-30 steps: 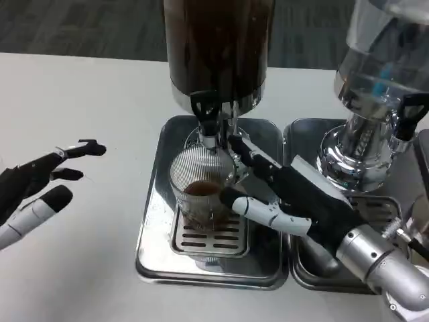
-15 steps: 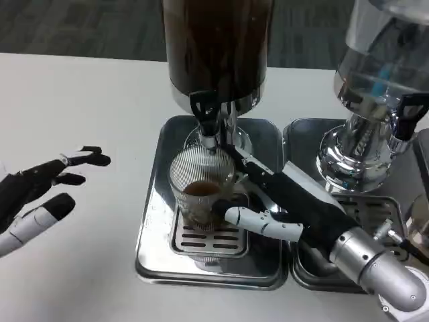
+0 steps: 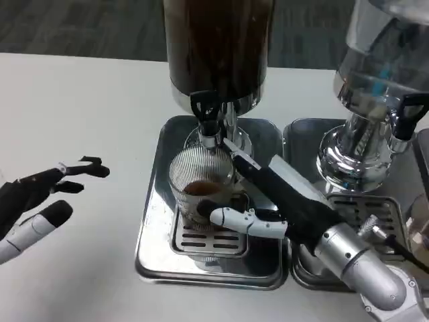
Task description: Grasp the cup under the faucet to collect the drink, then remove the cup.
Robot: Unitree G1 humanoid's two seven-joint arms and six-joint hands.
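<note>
— Left hand (image 3: 33, 194) waits over bare table, fingers apart, holding nothing?
— Yes. Ribbed cup (image 3: 201, 188) sits under the faucet (image 3: 206, 114), partly filled; right hand (image 3: 268, 201) is open beside it. Next: probably stay beside it, fingers spread.

White table (image 3: 80, 107) — dark carpet (image 3: 80, 27) beyond

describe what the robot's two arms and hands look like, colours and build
The right hand has a black palm side with fingers in black and white segments, on a rounded silver metal forearm; a thin dark cable runs by its wrist. The left hand shows slim black fingers with small white bands, plus one thick white finger ending in a black rounded tip.
</note>
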